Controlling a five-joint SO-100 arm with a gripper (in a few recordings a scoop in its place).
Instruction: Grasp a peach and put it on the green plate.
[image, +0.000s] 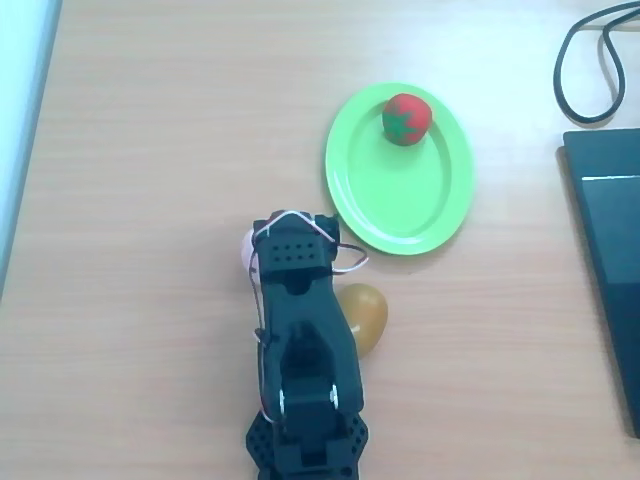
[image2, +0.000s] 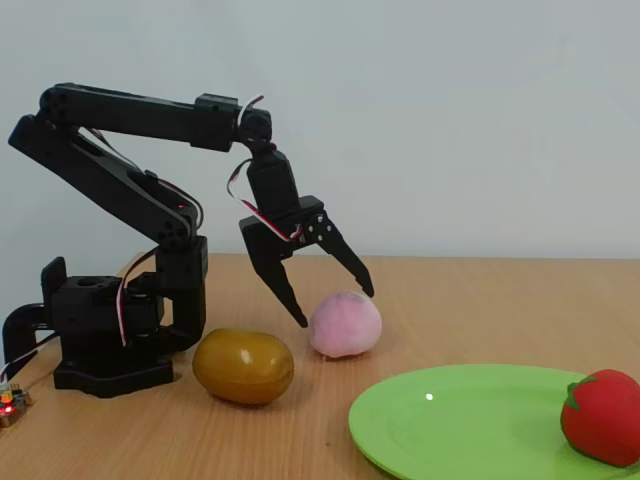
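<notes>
Reaching for the peach, nothing grasped yet.
Claw (image2: 335, 305) hangs spread wide over the peach (image2: 346, 325), which sits on the tabletop (image: 150, 150) near the plate (image: 400, 190); lifting and placing remain. A red fruit (image: 406, 118) occupies the plate's far end, leaving the near part free; a yellow fruit (image2: 243, 366) crowds the arm's side.

Camera setup: one overhead view, one low fixed side view.

Overhead view looks straight down on the table (image: 150, 150), arm base at the bottom edge, green plate (image: 400, 200) upper right of centre. Fixed view sits near table height, close in, facing a plain wall across the table, arm base at left, plate at lower right. Shared: arm, gripper (image2: 335, 305), peach (image2: 346, 325), yellow-brown fruit (image: 365, 315), red fruit (image2: 603, 415), plate.
</notes>
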